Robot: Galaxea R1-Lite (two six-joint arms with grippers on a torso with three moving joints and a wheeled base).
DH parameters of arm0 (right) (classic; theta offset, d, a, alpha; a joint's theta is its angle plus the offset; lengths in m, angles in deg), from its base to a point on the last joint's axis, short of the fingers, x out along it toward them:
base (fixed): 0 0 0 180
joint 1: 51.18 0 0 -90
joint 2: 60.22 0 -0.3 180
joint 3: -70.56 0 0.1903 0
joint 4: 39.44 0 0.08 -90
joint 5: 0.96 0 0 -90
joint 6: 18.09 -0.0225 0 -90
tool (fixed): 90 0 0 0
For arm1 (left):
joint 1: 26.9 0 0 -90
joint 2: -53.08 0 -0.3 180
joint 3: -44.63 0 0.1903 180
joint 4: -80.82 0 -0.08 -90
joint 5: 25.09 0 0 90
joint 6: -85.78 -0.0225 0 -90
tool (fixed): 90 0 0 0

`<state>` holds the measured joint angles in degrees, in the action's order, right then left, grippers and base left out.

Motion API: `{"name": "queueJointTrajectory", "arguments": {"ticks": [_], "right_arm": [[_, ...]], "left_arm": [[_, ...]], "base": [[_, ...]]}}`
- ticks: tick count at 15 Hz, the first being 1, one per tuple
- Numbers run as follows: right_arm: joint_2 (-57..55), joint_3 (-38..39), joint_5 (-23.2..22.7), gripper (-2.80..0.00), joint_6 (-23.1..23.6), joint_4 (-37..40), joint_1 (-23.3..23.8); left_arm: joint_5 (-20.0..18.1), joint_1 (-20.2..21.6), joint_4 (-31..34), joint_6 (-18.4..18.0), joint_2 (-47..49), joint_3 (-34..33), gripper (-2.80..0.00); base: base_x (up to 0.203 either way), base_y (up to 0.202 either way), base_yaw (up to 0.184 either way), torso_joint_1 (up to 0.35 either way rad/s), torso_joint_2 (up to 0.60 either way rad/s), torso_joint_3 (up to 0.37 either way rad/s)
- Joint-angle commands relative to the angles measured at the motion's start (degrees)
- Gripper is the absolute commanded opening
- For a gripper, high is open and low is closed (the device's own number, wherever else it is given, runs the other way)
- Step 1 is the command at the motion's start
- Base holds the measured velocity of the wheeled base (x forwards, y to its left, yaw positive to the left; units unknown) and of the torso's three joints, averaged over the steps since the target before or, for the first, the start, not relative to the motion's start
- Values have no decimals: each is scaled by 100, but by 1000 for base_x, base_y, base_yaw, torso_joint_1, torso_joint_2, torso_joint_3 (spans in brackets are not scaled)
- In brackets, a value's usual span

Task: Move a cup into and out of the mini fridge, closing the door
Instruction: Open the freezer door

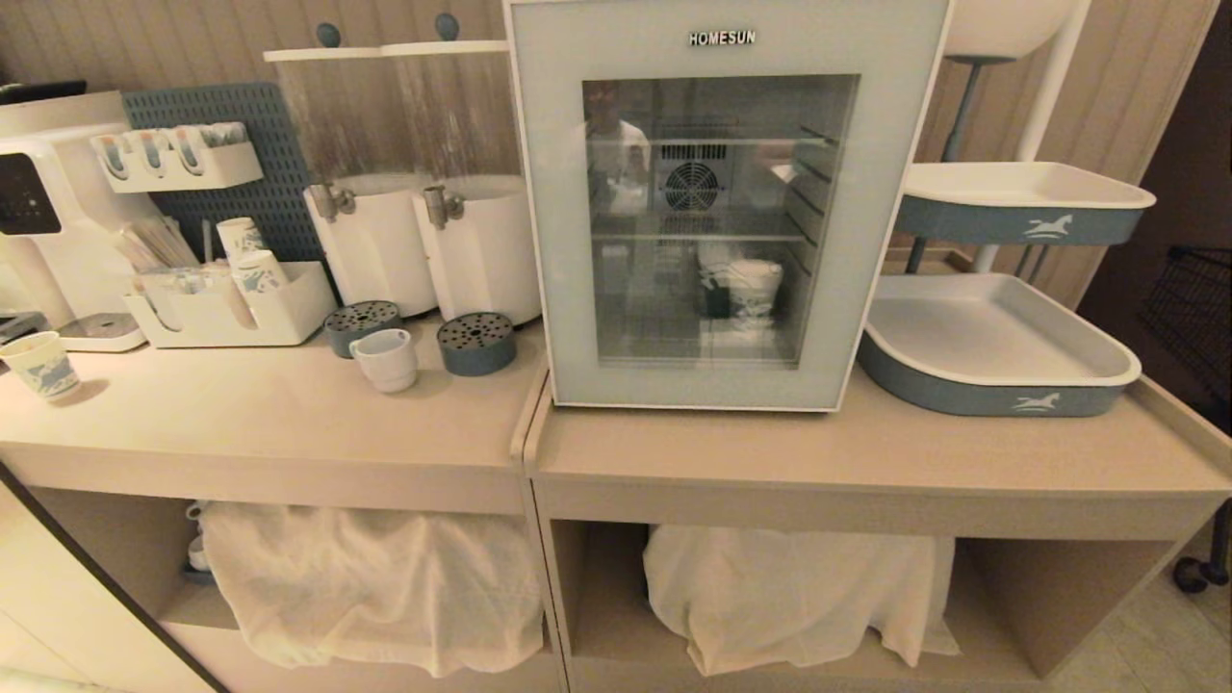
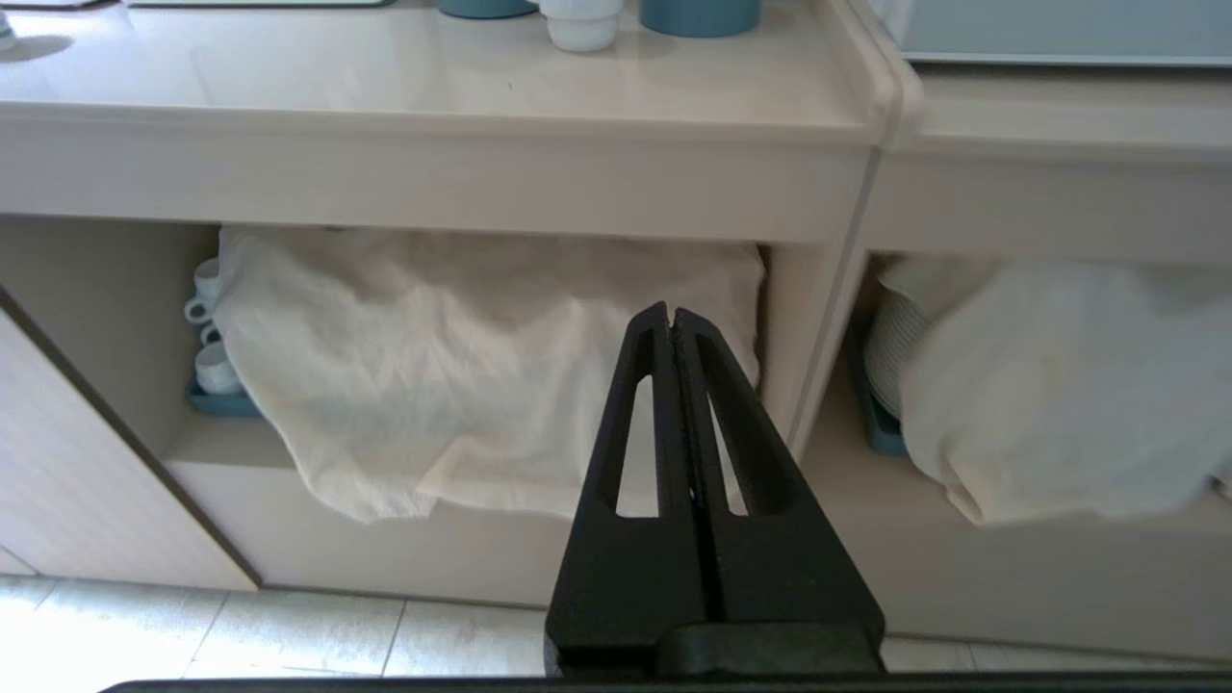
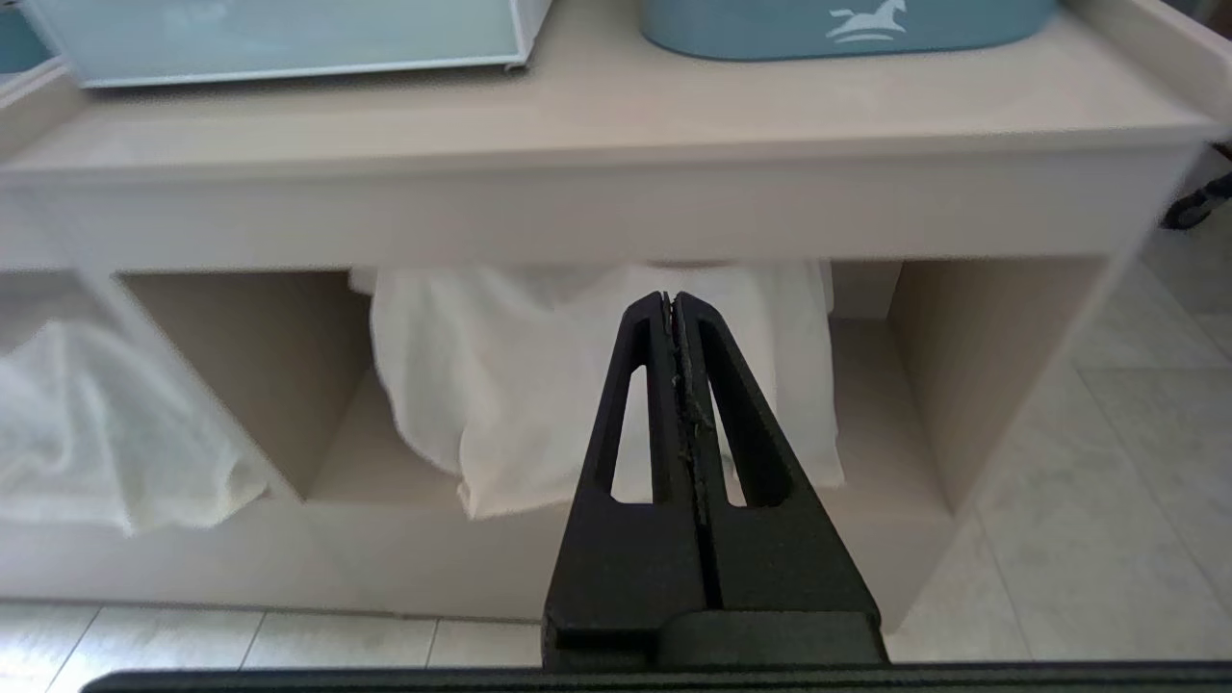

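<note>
Both the left gripper [image 2: 672,313] and right gripper [image 3: 671,298] hang pressed together, empty, before the cloth-draped shelves, the cup [image 1: 387,358] on the counter above them, left of the mini fridge [image 1: 717,202], its door [image 1: 847,289] closed.

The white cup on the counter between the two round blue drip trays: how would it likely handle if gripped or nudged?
The cup looks like glazed ceramic, so probably stiff, rather slippery, and liable to chip if knocked. Its squat, wide shape suggests it would slide rather than tip when pushed. The loop handle on its left side could make it swivel if nudged off-centre.
</note>
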<state>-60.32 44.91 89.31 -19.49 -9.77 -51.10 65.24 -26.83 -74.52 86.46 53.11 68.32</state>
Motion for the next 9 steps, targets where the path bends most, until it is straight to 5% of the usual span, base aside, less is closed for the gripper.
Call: {"name": "queueJointTrajectory", "arguments": {"ticks": [1, 5, 9], "right_arm": [[-8, -1, 0, -280, 0, 3, 1], [-8, -1, 0, -280, 0, 3, 1], [-8, -1, 0, -280, 0, 11, 1]], "left_arm": [[2, 1, 3, 2, -2, 2, -280], [0, 1, -10, -10, -2, 0, -280], [-24, 1, -7, -138, 6, 125, -280]], "base": [[196, 0, -2, 7, 2, 2], [169, 0, 2, 1, 5, 1], [0, 0, 0, 0, 0, 0]]}}
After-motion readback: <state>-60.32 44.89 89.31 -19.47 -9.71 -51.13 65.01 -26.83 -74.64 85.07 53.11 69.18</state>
